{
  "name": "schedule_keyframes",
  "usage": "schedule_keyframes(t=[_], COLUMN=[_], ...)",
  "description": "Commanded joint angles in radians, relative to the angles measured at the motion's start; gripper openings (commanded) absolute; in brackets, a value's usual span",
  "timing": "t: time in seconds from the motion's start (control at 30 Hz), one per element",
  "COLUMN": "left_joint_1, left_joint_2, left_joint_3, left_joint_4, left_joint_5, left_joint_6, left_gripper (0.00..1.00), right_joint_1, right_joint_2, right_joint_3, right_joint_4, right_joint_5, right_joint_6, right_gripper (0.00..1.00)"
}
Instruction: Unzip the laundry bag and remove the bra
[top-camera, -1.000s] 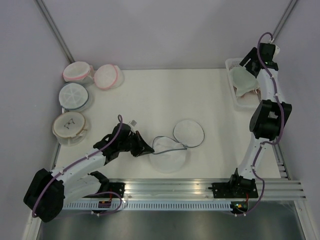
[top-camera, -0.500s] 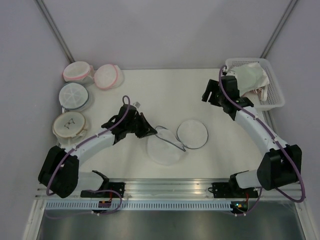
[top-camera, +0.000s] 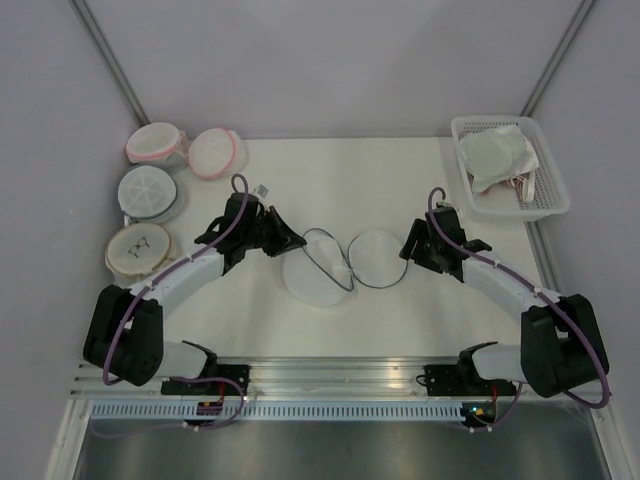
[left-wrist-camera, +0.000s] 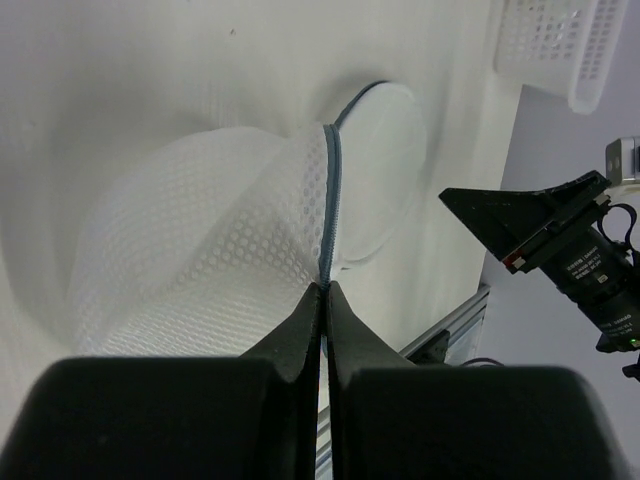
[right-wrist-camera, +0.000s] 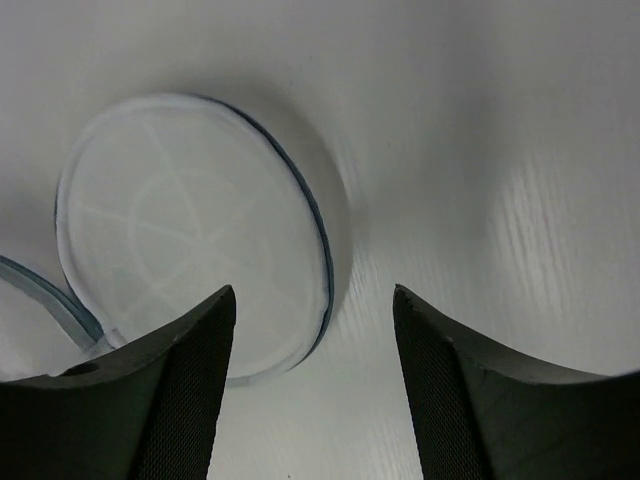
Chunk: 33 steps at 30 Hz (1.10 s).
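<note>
The laundry bag (top-camera: 312, 280) lies unzipped mid-table, with its white mesh dome on the left and its flat round lid (top-camera: 375, 260) on the right. The dark grey-blue zip rim loops between them. My left gripper (top-camera: 298, 242) is shut on the zip rim (left-wrist-camera: 330, 200) at the dome's far edge, and its tips (left-wrist-camera: 325, 290) pinch the tape. My right gripper (top-camera: 408, 250) is open and empty, low at the lid's right edge (right-wrist-camera: 190, 240). In the right wrist view its gripper (right-wrist-camera: 315, 300) straddles that edge. The mint-green bra (top-camera: 492, 155) lies in the white basket (top-camera: 555, 195).
Two pink-rimmed round bags (top-camera: 155, 143) (top-camera: 217, 153), a light-blue spoked bag (top-camera: 148, 190) and a beige-filled bag (top-camera: 140, 252) sit along the left edge. The basket stands at the back right corner. A metal rail (top-camera: 340, 375) runs along the front.
My right arm left the bra in the basket and swung down to the bag's lid. My left gripper drew the zip rim and dome back toward the far side.
</note>
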Motion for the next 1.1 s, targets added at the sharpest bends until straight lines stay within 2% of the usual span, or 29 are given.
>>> schedule_keyframes(t=[0.0, 0.17, 0.3, 0.4, 0.43, 0.47, 0.53, 0.6, 0.67, 0.77, 0.93, 1.07], left_joint_1=[-0.001, -0.001, 0.001, -0.001, 0.001, -0.001, -0.001, -0.001, -0.001, -0.001, -0.001, -0.001], left_joint_2=[-0.039, -0.04, -0.049, -0.06, -0.066, -0.072, -0.086, -0.095, -0.104, -0.112, -0.12, -0.12], left_joint_3=[-0.07, -0.111, -0.127, -0.139, -0.143, -0.15, -0.157, -0.166, -0.17, -0.174, -0.17, -0.148], left_joint_4=[0.052, 0.078, 0.083, 0.089, 0.089, 0.089, 0.091, 0.089, 0.087, 0.087, 0.087, 0.094], left_joint_5=[0.047, 0.072, 0.077, 0.08, 0.08, 0.081, 0.083, 0.081, 0.081, 0.084, 0.086, 0.106], left_joint_6=[0.005, -0.008, -0.01, -0.011, -0.013, -0.015, -0.018, -0.019, -0.018, -0.024, -0.024, -0.013], left_gripper=[0.02, 0.02, 0.02, 0.02, 0.02, 0.02, 0.02, 0.02, 0.02, 0.02, 0.02, 0.02], right_joint_1=[0.021, 0.039, 0.042, 0.042, 0.042, 0.044, 0.041, 0.042, 0.042, 0.042, 0.042, 0.044], right_joint_2=[-0.004, 0.027, 0.051, 0.077, 0.083, 0.09, 0.09, 0.08, 0.064, 0.039, -0.038, -0.163], right_joint_3=[-0.068, -0.126, -0.134, -0.136, -0.136, -0.137, -0.137, -0.142, -0.151, -0.168, -0.183, -0.157], right_joint_4=[0.132, 0.248, 0.27, 0.288, 0.296, 0.298, 0.299, 0.298, 0.299, 0.299, 0.299, 0.293], right_joint_5=[-0.096, -0.165, -0.15, -0.135, -0.136, -0.138, -0.133, -0.13, -0.123, -0.113, -0.141, -0.182], right_joint_6=[0.079, 0.113, 0.113, 0.109, 0.106, 0.109, 0.11, 0.109, 0.107, 0.107, 0.101, 0.08], right_gripper=[0.68, 0.58, 0.56, 0.51, 0.47, 0.37, 0.34, 0.21, 0.16, 0.0, 0.0, 0.0])
